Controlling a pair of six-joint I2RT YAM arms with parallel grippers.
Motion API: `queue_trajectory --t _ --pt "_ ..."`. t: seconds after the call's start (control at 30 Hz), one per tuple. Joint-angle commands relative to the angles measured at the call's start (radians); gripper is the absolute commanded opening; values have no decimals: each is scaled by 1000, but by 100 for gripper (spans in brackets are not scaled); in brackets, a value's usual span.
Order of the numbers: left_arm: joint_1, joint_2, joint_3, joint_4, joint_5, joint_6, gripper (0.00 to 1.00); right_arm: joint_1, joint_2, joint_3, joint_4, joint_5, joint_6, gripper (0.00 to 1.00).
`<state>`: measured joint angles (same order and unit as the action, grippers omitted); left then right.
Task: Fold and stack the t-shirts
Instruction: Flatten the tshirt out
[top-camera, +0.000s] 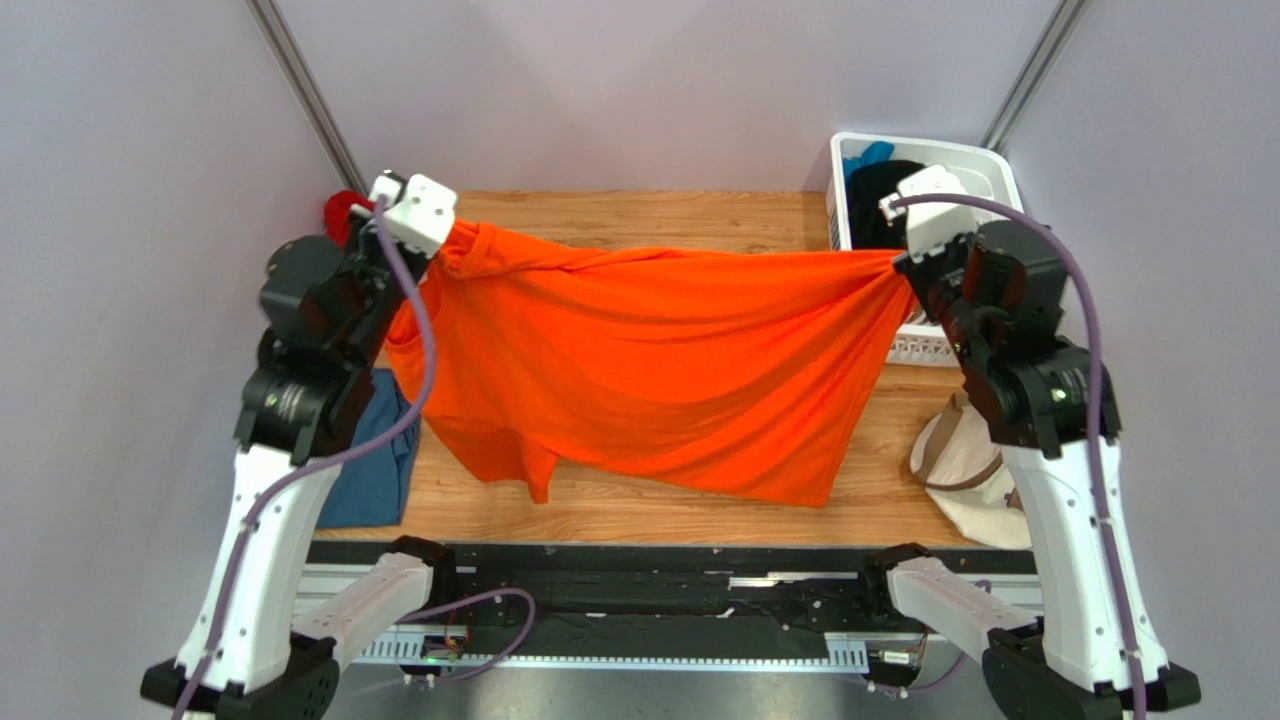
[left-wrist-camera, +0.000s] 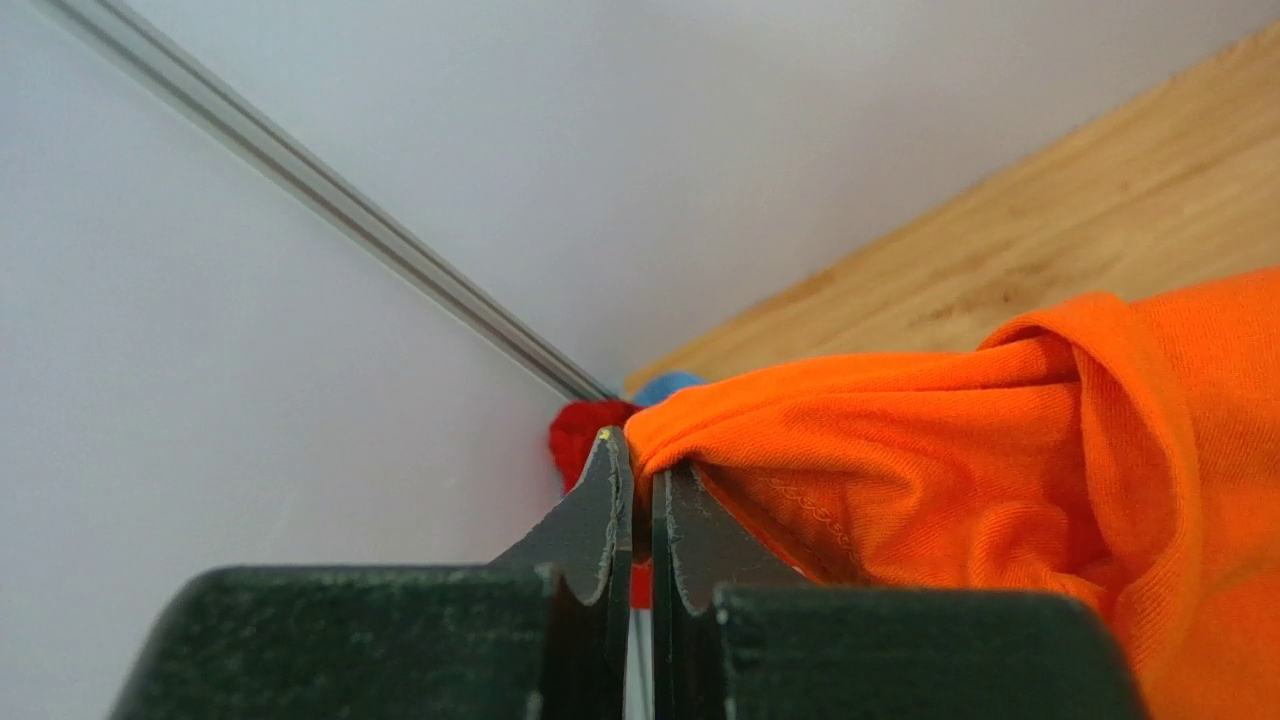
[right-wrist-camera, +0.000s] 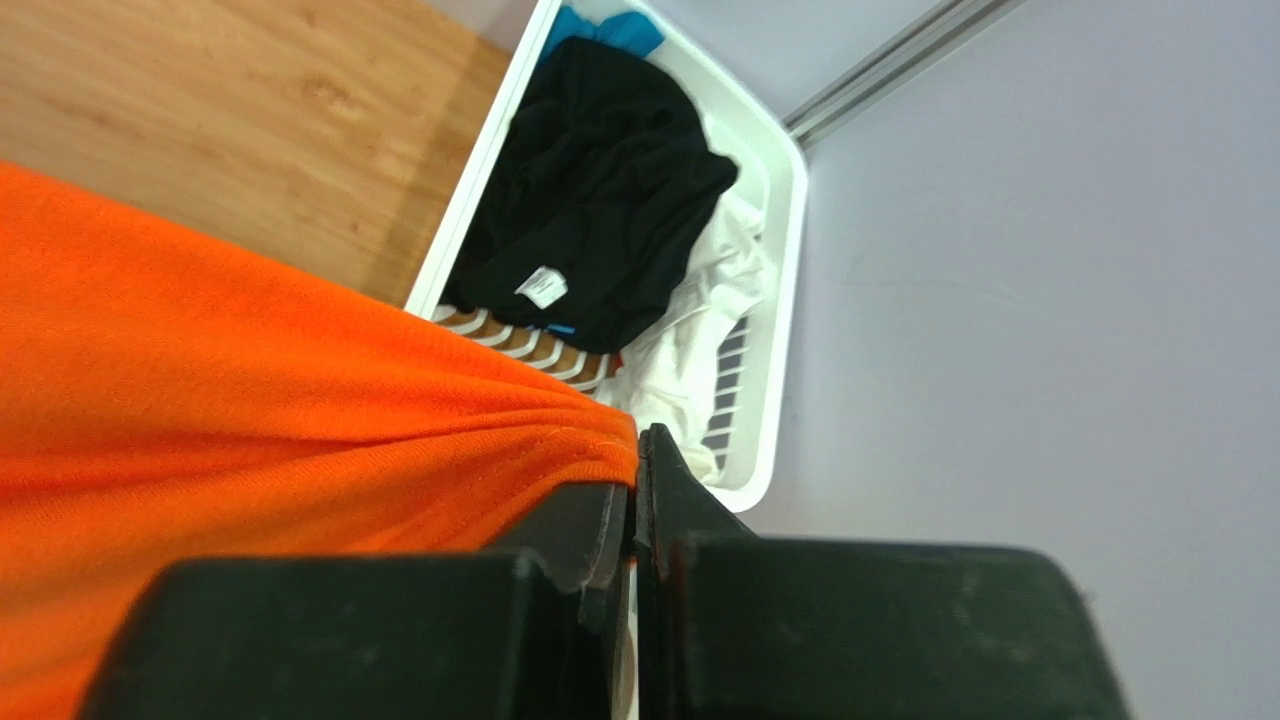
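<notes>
The bright orange t-shirt (top-camera: 661, 368) hangs stretched between my two grippers above the wooden table (top-camera: 661, 218), its lower edge drooping toward the table's front. My left gripper (top-camera: 433, 240) is shut on one end of it near the collar, and the pinched cloth (left-wrist-camera: 842, 435) shows in the left wrist view. My right gripper (top-camera: 899, 267) is shut on the other end (right-wrist-camera: 301, 435). A dusty blue t-shirt (top-camera: 368, 468) lies on the table at the front left, partly under my left arm. A black t-shirt (right-wrist-camera: 594, 188) and white cloth (right-wrist-camera: 706, 323) lie in the basket.
A white slotted basket (top-camera: 992, 173) stands at the back right corner, its rim (right-wrist-camera: 781, 300) just beyond my right gripper. A beige bag (top-camera: 977, 480) lies at the front right. A red thing (top-camera: 343, 210) sits at the back left corner. Grey walls close in both sides.
</notes>
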<state>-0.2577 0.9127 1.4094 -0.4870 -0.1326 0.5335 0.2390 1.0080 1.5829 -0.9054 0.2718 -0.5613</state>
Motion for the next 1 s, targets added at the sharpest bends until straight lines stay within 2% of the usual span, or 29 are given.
queue_trajectory --t 0.0,0.17,0.33,0.37,0.4,0.43,0.47,0.5,0.6,0.67,0.73,0.77,0.8,0.87,0.97 --pt "2 127 -96 152 -15 37 0 0 59 -122 134 30 3 0" --pt "2 368 -184 348 -64 97 0 0 230 -221 287 7 23 0" --pt "2 647 -113 450 -114 120 0 0 461 -161 345 4 49 1" --pt "2 725 -83 481 -133 120 2 -1 530 -144 350 12 57 7" --pt "2 762 -67 481 -143 123 10 0 559 -129 349 17 61 15" --pt "2 796 -50 481 -147 126 22 2 584 -107 356 20 63 24" --pt "2 849 -24 516 -159 126 34 0 610 -101 359 27 66 35" --pt "2 873 -17 527 -171 126 52 0 641 -98 365 30 67 47" --pt "2 907 -16 559 -194 129 76 0 662 -110 390 46 66 58" --pt "2 885 -56 597 -203 134 82 0 658 -129 390 40 66 65" --pt "2 835 -90 614 -200 141 88 2 629 -142 373 26 83 67" --pt "2 810 -121 608 -193 137 91 2 612 -159 359 -3 87 76" --pt "2 784 -138 588 -177 134 91 8 597 -169 332 -19 98 77" --pt "2 700 -177 501 -122 122 96 17 534 -214 298 -64 107 79" --pt "-2 580 -240 316 19 120 96 43 445 -291 235 -131 109 79"
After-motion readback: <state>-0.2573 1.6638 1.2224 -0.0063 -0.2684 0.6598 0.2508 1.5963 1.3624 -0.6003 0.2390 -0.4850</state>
